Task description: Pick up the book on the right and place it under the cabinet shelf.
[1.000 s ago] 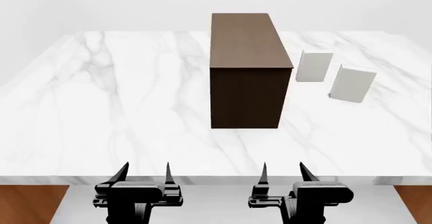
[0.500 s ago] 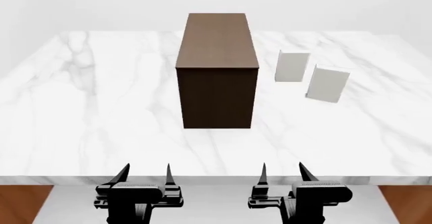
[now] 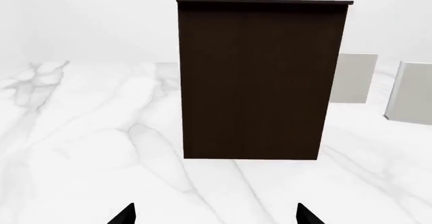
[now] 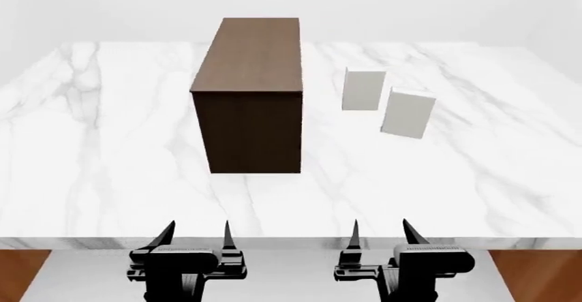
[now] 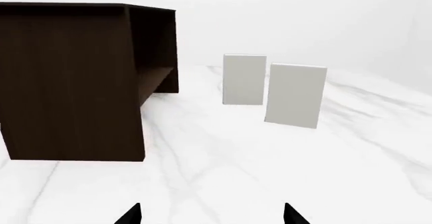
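Two pale books stand upright on the white marble worktop (image 4: 109, 145), just right of the cabinet shelf (image 4: 250, 77); the book (image 4: 407, 114) the task wants is the nearer, rightmost one, turned at a slight angle, with its twin (image 4: 363, 90) close behind it toward the cabinet shelf. Nothing has been picked up: the step in hand looks like the approach, before any reach. Both arms hang low at the worktop's near edge, well apart from everything on it. The left gripper (image 4: 195, 232) has its fingers apart and holds nothing, and the right gripper (image 4: 382, 230) likewise shows its fingers spread and empty. From the right wrist view the book (image 5: 296, 95) sits ahead, apart from its twin (image 5: 244, 79), and the cabinet shelf (image 5: 71, 77) shows an open recess along its side. The next move probably calls for the right arm to extend forward and line its open fingers across the book's thin edges without nudging the neighbour; a standing thin book could topple if bumped.
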You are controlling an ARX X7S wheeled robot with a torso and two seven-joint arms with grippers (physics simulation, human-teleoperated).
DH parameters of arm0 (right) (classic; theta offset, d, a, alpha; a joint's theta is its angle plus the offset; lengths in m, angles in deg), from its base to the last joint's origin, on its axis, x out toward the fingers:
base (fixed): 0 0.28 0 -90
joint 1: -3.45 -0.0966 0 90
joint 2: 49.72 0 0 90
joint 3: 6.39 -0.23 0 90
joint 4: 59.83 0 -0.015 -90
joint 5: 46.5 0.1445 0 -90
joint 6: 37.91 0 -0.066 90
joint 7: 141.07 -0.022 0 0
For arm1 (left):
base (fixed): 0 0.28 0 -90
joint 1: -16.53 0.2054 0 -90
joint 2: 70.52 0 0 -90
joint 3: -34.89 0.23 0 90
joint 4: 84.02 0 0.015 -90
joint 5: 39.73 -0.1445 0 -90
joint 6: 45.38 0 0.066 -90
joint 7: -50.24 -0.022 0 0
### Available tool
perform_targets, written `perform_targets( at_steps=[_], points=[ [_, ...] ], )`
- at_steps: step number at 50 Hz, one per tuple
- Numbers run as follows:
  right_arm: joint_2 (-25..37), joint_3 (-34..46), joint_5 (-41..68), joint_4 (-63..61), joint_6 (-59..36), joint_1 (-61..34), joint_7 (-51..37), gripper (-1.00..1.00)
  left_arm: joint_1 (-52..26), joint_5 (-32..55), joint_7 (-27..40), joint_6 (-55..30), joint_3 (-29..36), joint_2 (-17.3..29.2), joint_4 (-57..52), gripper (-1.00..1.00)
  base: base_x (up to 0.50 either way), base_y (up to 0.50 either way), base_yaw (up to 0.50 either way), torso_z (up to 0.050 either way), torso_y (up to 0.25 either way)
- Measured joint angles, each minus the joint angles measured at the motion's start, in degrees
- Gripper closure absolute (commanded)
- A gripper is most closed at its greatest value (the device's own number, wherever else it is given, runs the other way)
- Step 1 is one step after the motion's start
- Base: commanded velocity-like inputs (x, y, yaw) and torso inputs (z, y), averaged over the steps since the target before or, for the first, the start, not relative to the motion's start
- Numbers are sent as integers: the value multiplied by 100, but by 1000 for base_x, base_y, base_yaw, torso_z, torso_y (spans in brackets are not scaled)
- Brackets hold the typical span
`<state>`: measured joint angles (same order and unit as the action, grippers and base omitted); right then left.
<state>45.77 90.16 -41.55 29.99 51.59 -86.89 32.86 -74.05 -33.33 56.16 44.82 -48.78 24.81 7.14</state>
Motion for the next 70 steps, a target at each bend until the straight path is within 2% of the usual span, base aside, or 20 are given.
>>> perform_targets(
  at_steps=[30,49,57,70],
  points=[
    [154,175,187,9,22,-20,-174,-100,-32,187,164,6,186,156,18,-100,0,-303,0,0,0],
    [207,244,355,-157,-25,-24,-275,-100,-36,365,214,-241,266,287,-288,-100,0,-6,0,0,0],
    [462,206,481,-1071,-755,189,-433,-100,12,585,240,-779,277,450,-1026,-100,0,0,0,0,0],
    [800,152,892,-2856,-2693,-144,-654,-100,-224,1290,385,-2231,80,897,-2844,-100,0,0,0,0,0]
  ],
)
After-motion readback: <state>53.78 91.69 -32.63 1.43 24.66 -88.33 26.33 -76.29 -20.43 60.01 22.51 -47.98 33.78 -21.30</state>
